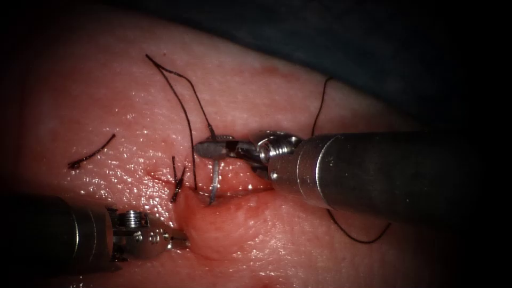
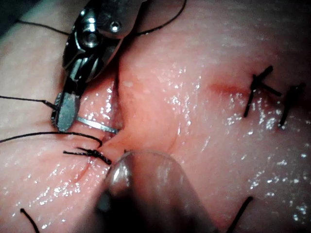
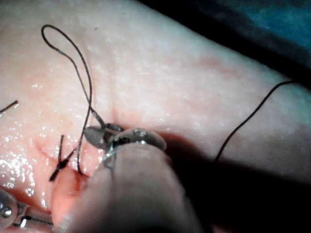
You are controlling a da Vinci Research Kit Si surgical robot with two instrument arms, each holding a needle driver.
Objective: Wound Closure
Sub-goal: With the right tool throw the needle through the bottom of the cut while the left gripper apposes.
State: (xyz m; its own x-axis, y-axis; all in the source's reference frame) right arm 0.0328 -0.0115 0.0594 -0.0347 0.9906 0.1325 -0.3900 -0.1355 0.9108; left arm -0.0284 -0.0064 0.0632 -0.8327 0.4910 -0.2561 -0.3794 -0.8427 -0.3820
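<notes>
clamped near its rear end in the right tool, the needle with tip sunk in the tissue at the cut; left tool gripping the lower edge, seemingly to steady it.

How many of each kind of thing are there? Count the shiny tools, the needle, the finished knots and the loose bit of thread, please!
Tools: 2, the left tool and the right tool, which holds the needle.
Needles: 1, the curved needle, its tip in the tissue at the cut.
Finished knots: 3, the knot on the cut and two more at the right in the left wrist view.
Loose thread pieces: 1, the cut end, left of the cut.
Total: 7
</notes>
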